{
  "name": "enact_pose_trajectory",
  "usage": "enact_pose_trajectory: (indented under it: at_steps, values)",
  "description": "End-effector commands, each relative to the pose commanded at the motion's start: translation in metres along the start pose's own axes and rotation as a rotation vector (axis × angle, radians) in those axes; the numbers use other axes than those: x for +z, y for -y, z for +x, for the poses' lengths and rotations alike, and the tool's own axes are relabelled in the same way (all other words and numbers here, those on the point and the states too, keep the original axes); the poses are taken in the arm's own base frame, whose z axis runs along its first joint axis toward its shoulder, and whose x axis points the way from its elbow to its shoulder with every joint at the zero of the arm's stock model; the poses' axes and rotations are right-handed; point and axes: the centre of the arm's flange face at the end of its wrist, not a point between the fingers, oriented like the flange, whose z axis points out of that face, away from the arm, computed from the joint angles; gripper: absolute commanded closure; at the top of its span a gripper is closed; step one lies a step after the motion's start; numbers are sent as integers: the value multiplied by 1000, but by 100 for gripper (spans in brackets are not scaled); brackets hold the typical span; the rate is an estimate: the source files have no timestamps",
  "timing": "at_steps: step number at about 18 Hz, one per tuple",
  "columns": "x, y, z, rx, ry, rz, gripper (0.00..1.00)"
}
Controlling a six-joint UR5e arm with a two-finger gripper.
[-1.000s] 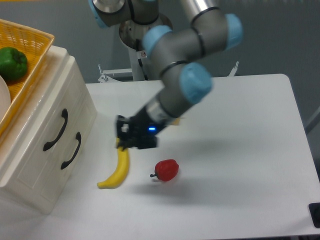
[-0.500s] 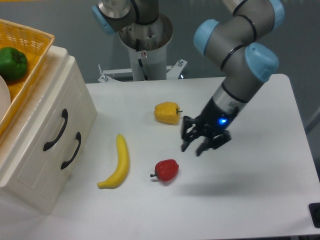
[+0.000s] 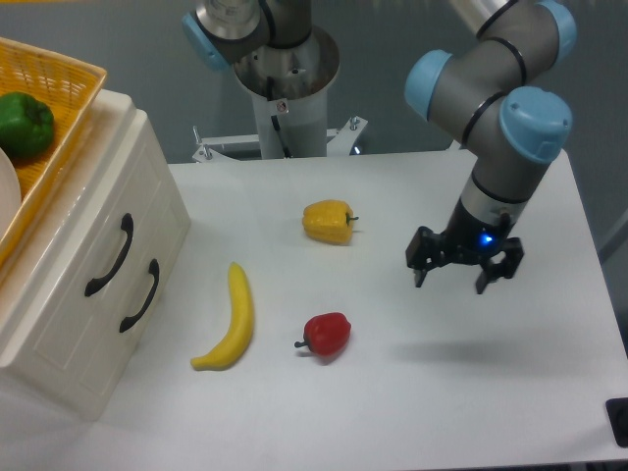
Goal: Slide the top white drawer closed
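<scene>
Camera view, we see: gripper (image 3: 464, 279) spread open, holding nothing, above the bench (image 3: 491, 392) at right | top white drawer (image 3: 93, 231) at far left, front flush with the cabinet | banana (image 3: 231, 332), red pepper (image 3: 328, 334), yellow pepper (image 3: 328, 221) lie between.

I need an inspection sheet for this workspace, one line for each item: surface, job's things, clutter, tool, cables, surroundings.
Surface: white table, no spills seen.
Job's things: top white drawer looks flush with the cabinet front.
Clutter: banana, red pepper, yellow pepper on the table; yellow basket with green pepper on the cabinet.
Tool: tool open, empty, over the table's right side.
Cables: a dark cable at the arm base, behind the table.
Surroundings: grey wall, arm base behind.
</scene>
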Motion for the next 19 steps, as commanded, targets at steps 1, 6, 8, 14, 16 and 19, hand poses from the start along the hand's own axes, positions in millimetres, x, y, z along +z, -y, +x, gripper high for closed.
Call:
enact_pose_trajectory:
  at_steps: [1, 6, 8, 14, 16, 19]
  values:
    - [-1, -2, -4, 58, 32, -37, 0]
    - [3, 1, -20, 356, 67, -93, 0]
    - [-2, 5, -35, 459, 79, -84, 0]
    - [27, 20, -63, 574, 72, -109, 0]
    - [23, 24, -71, 598, 87, -118, 0]
    - [30, 22, -76, 632, 94, -168, 0]
